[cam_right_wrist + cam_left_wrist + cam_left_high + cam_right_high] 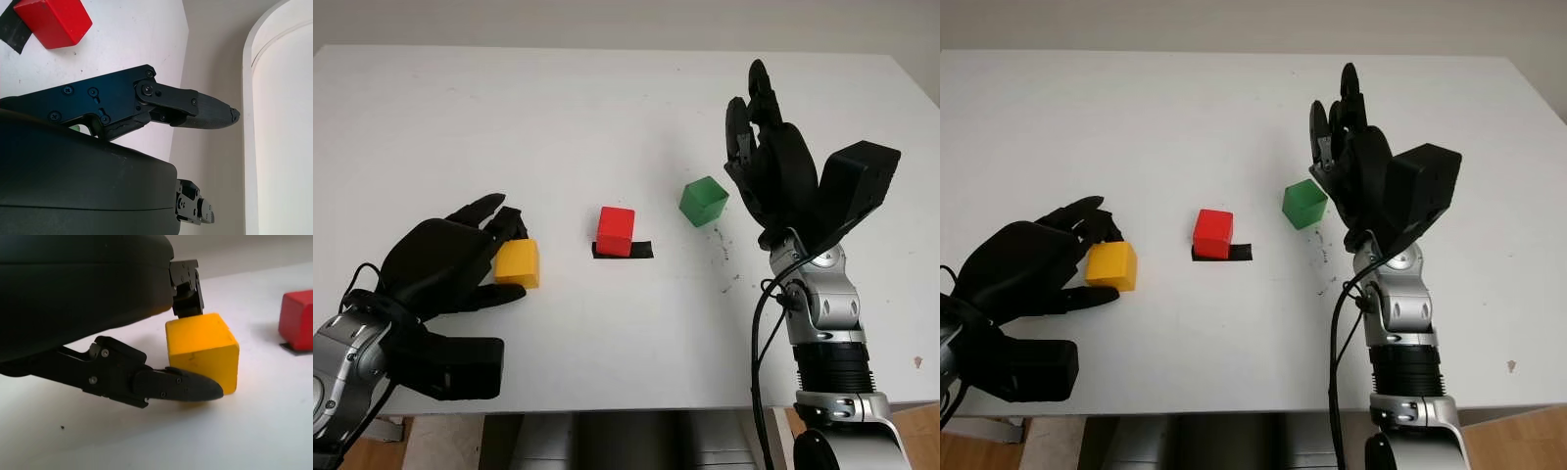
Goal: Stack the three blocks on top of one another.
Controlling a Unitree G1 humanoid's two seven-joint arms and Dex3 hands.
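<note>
Three blocks sit apart on the white tabletop (607,117), none stacked. The yellow block (518,263) is at the left, the red block (616,230) near the middle, and the green block (704,201) right of the red one and slightly farther back.

Left hand (450,259): positioned at the yellow block, with fingers (499,220) on the far side and one finger along the near side. The head views show the block bracketed between them. The left wrist view adds detail: one finger (176,384) lies across the lower front face of the yellow block (203,350) and a second fingertip meets its upper rear edge, so the fingers are clamped on the block. The block's base is on the tabletop.

Right hand (769,157): raised above the tabletop just right of the green block, holding nothing, open, fingers pointing away from the robot. The right wrist view shows one finger (195,110) extended in free air, with the red block (54,22) beyond it.

The red block rests on a strip of black tape (641,251). The head views show the strip extending to the block's right; the right wrist view shows a corner of tape (12,32) beside the block. The left wrist view shows the red block (297,318) past the yellow one.
</note>
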